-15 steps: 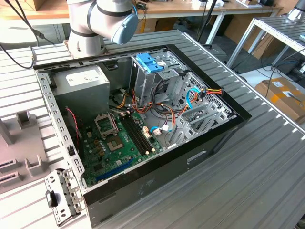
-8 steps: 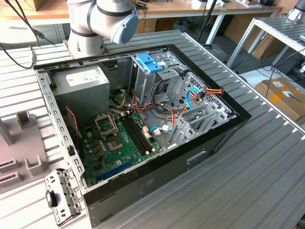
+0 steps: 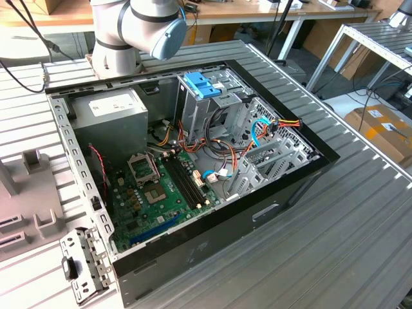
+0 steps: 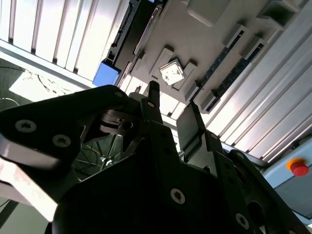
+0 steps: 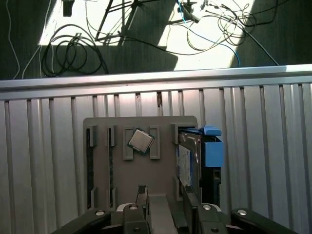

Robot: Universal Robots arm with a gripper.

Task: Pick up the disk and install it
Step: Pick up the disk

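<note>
From my station, the gripper (image 5: 165,194) hangs over the grey fixture tray (image 5: 165,161) with its two fingers (image 5: 141,192) parted and nothing between them. The second wrist view shows the same: the gripper (image 4: 170,100) is partly open, with bare tray visible in the gap.

The disk (image 5: 186,161) stands on edge in a slot along one side of that tray, its white-and-blue label facing the tray's middle. Its blue carrier bracket (image 5: 212,151) juts from the outer side, towards the disk's far end. The disk runs lengthwise away from the fingertips. One finger lines up roughly with the disk's near end, and the other sits towards the middle of the tray. Neither finger touches the disk. A processor chip (image 5: 141,140) lies flat between two slot ribs, just beside the disk on the label side.

In the exterior view, the tray (image 3: 26,193) sits on the slatted table (image 3: 335,244) to the exterior view's left of the open computer case (image 3: 212,238). Inside the case, a blue latch (image 3: 203,84) tops the metal drive cage at the far end, near the arm (image 3: 138,26).
</note>
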